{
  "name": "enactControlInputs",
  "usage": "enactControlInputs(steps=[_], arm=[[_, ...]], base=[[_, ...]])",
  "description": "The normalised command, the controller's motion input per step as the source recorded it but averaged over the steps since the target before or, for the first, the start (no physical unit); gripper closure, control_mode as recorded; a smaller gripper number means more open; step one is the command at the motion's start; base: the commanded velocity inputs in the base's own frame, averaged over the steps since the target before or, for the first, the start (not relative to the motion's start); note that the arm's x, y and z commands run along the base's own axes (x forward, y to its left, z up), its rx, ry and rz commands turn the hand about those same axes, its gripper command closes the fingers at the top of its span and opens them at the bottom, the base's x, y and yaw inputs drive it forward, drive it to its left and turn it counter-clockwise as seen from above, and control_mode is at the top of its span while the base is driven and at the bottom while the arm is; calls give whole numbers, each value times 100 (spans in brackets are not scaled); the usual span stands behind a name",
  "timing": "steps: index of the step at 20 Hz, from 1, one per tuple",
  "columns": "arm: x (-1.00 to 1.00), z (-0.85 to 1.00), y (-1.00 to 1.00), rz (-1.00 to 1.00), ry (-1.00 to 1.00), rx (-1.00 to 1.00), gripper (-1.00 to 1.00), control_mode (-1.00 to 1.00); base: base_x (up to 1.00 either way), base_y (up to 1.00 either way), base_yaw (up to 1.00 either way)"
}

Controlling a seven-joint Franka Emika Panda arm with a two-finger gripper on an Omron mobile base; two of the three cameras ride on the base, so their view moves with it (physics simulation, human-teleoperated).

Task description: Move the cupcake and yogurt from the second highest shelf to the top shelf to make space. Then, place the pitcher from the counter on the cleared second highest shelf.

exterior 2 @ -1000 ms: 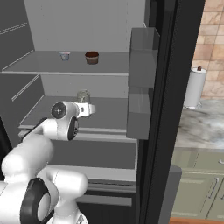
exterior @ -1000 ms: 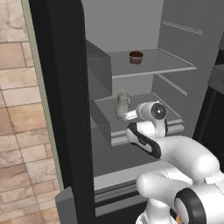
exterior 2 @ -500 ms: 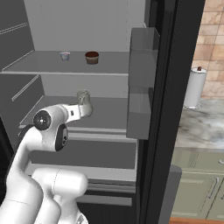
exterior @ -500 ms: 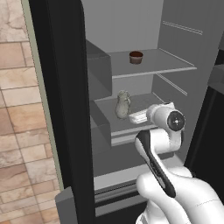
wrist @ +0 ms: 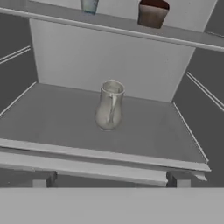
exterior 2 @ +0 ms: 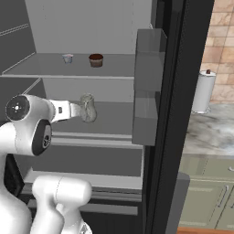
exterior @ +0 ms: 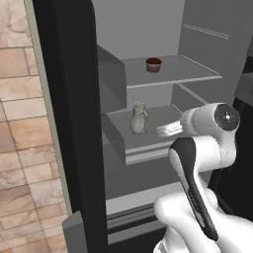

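The bulbous grey-beige pitcher (wrist: 109, 106) looks like glazed stoneware, smooth with a soft sheen, and stands on a flat matt grey shelf panel (wrist: 65, 122) that reads as frosted plastic. The thin grey top shelf (exterior 2: 50, 68) has the same dull finish, and on it the maroon-topped cupcake (exterior 2: 96, 60) shows a ribbed paper-like brown wrapper beside the small smooth white plastic yogurt cup (exterior 2: 67, 58). The white counter slab (exterior 2: 210, 130) looks like polished grey-veined marble, and the wall (exterior: 22, 148) is rough tan stone tile.
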Motion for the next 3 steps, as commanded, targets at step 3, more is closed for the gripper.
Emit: enactControlInputs(steps=[3], arm=[[-89, 0, 0, 0, 28, -2, -100, -100]], base=[[0, 0, 0]])
